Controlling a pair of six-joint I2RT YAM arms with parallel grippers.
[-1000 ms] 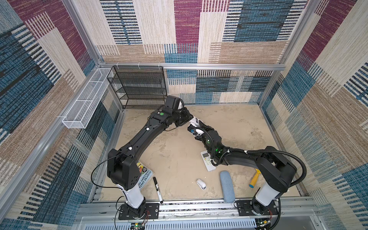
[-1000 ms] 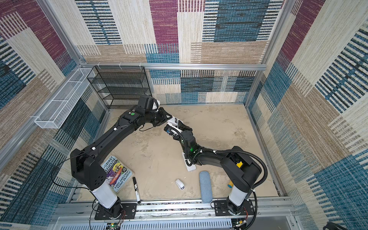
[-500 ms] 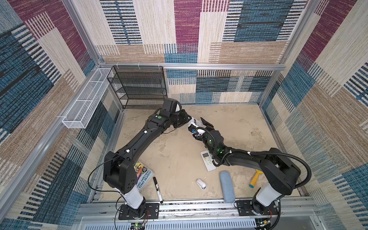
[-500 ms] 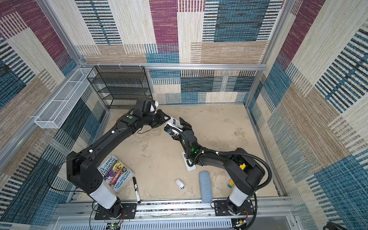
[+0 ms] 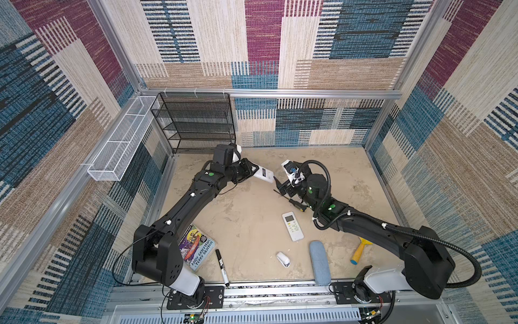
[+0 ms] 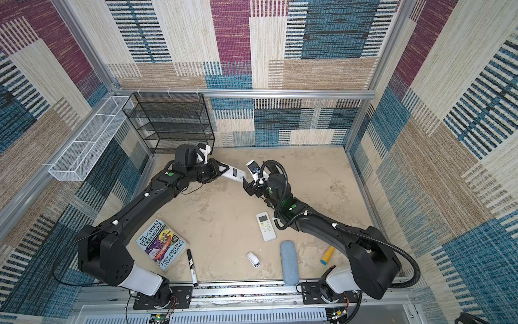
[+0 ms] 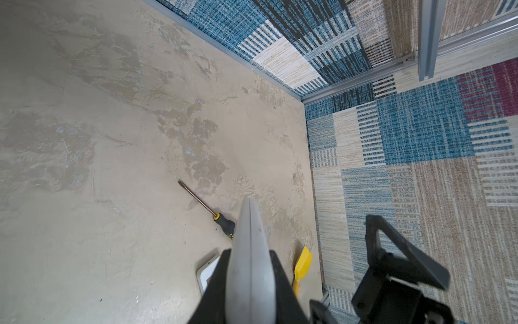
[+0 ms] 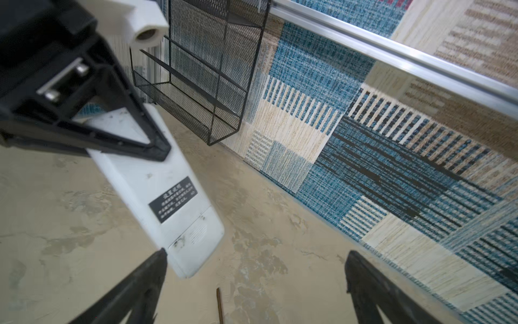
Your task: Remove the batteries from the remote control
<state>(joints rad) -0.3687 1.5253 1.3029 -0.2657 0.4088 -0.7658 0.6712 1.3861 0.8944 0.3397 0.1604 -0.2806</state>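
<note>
Top views overhead, facing down, whole cell, wrist cams close, both show remote [image 8: 157, 196]

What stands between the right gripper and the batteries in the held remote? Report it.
The closed battery cover at the free end of the remote, which the left gripper holds. The open right gripper faces it; no batteries show.

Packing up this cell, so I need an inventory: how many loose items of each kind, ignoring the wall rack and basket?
Remote controls: 2
Screwdriver: 1
Scraper: 1
Book: 1
Marker: 1
Blue-grey case: 1
Small white item: 1
Total: 8
</note>
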